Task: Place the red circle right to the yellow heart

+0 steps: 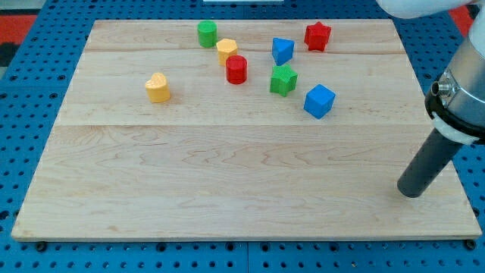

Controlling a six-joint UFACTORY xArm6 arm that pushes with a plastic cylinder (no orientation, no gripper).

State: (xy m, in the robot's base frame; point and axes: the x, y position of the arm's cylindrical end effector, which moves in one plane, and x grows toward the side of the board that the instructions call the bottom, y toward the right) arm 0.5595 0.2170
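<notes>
The red circle stands in the upper middle of the wooden board, just below and right of a yellow hexagon block. The yellow heart sits alone to the left, lower than the red circle and well apart from it. My tip rests on the board near its right edge, far to the lower right of both blocks and touching none.
A green cylinder is at the top. A blue block, a red star, a green star-like block and a blue cube lie right of the red circle. The board sits on blue pegboard.
</notes>
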